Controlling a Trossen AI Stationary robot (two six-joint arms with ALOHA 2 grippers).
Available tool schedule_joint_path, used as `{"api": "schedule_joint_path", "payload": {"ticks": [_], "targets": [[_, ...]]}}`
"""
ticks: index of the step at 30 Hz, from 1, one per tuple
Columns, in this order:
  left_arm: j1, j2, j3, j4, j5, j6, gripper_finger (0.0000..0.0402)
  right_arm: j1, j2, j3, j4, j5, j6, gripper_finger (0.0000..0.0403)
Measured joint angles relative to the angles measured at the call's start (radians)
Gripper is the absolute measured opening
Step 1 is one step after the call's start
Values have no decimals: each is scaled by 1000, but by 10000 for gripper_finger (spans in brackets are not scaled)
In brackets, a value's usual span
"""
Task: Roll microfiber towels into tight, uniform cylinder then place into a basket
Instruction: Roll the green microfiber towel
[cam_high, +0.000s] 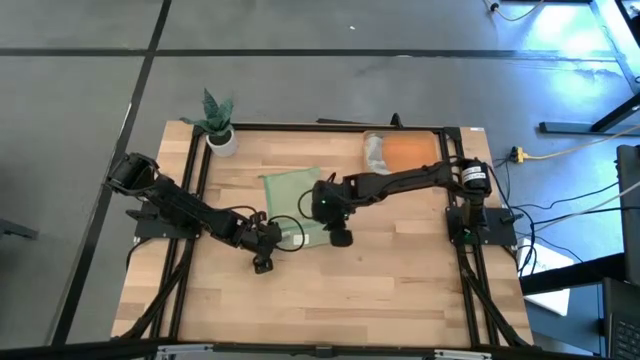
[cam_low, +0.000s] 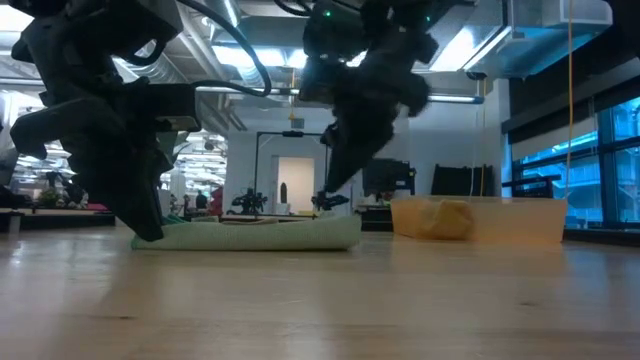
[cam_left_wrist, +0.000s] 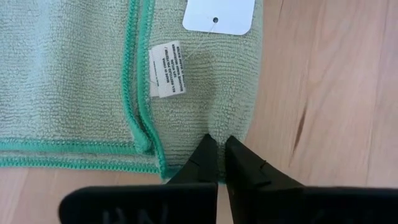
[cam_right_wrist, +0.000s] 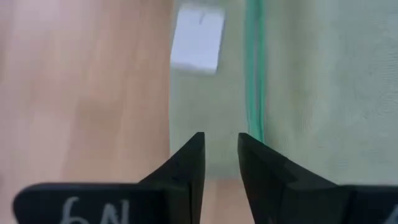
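Observation:
The light green microfiber towel (cam_high: 293, 200) lies folded flat on the wooden table, with a white tag (cam_left_wrist: 219, 14) and a care label (cam_left_wrist: 168, 70) near one corner. My left gripper (cam_left_wrist: 217, 157) is shut at the towel's near edge, close to that corner; in the low view it stands at the towel's left end (cam_low: 150, 228). My right gripper (cam_right_wrist: 221, 152) hovers above the towel, its fingers a little apart with nothing between them (cam_low: 335, 195). The orange basket (cam_high: 412, 152) stands at the far right. My left gripper pinches the towel's near edge (cam_left_wrist: 214, 138) between its two fingers, a little way in from the corner that bears the tags. The fingers come slanting down from the near left. The towel stays flat on the table. One layer or several, I cannot tell.
A pale rolled cloth (cam_high: 375, 150) lies in the basket's left end, seen through the basket's wall in the low view (cam_low: 445, 218). A small white plant pot (cam_high: 222, 140) stands at the far left corner. Bare wood (cam_high: 380, 290) stretches toward the near edge.

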Motion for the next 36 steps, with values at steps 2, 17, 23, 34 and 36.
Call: {"api": "schedule_joint_path", "payload": {"ticks": [2,17,23,34,36], "targets": [[0,0,0,0,1,0,2,10,0,11,-67,16,-119,97],[0,0,0,0,0,0,1,54,0,0,-85,-58,-341,97],[0,1,-1,6,-1,0,0,86,0,0,-60,-58,-376,118],[0,2,-3,21,0,0,0,97,50,0,9,-51,-459,178],[0,2,-3,22,1,0,0,97,68,-1,3,-50,-459,176]]}}
